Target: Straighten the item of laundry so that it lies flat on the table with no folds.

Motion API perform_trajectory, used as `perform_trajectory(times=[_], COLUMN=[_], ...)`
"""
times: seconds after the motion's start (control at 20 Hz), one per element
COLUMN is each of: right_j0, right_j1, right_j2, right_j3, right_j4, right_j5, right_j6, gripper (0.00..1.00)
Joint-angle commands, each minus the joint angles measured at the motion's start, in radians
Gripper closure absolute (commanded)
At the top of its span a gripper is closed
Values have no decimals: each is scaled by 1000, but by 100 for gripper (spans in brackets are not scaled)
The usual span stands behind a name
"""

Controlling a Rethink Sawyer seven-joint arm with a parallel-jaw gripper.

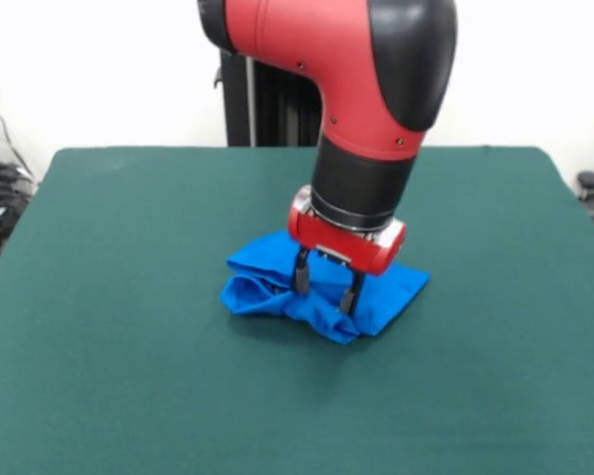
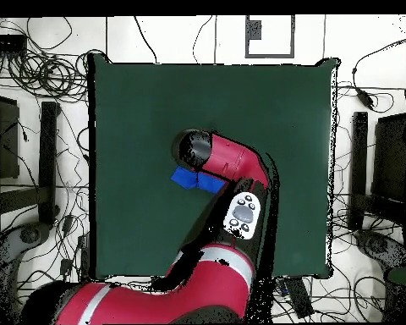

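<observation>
Crumpled blue shirt (image 1: 322, 292) lies bunched directly under the hand (image 1: 326, 284), whose spread fingers (image 1: 300, 272) straddle a fold, probably to pinch it.

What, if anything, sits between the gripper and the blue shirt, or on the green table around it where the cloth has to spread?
Nothing visible. The gripper is down on the bunched blue shirt, one finger on either side of a raised fold. The table shows only bare felt on every side of the shirt in both views.
</observation>
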Motion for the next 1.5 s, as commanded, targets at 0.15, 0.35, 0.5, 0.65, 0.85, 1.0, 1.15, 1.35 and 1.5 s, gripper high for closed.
perform_trajectory(times=[0.15, 0.35, 0.5, 0.65, 0.85, 1.0, 1.15, 1.35, 1.5], right_j0=[1, -16, -24, -35, -26, -15, 21, 56, 68], right_j1=[18, 16, 17, 17, 20, 36, 70, 132, 153], right_j2=[23, 47, 54, 65, 68, 59, 16, -24, -39], right_j3=[113, 127, 134, 141, 145, 138, 124, 130, 136], right_j4=[59, 39, 33, 33, 39, 44, 66, 153, 181], right_j5=[81, 58, 46, 34, 13, -8, -60, -171, -234], right_j6=[335, 333, 330, 321, 331, 353, 431, 572, 581], gripper=[0, 0, 0, 0, 0, 0, 0, 0, 0])
